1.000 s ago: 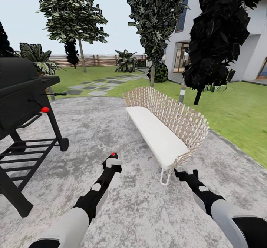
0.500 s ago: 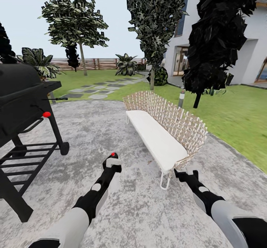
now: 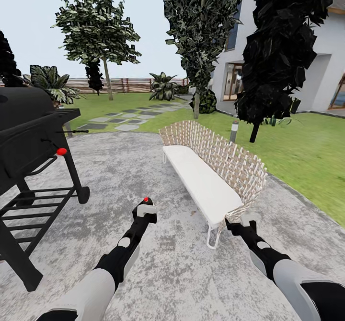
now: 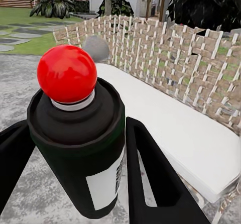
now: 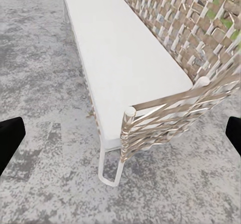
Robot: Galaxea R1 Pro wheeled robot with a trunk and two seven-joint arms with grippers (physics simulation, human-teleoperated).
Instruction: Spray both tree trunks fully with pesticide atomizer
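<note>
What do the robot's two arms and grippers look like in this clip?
Both arms have pale grey-white upper shells narrowing into black forearms with small white round patches. The left gripper and right gripper end in black, flat, tapering fingers. No loose cables show.

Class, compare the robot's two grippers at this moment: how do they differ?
The left gripper is shut on the atomizer, a dark can with a red knob; the right gripper is open and empty. The left hangs over bare paving, the right close to the bench end. Both point forward, low.
</note>
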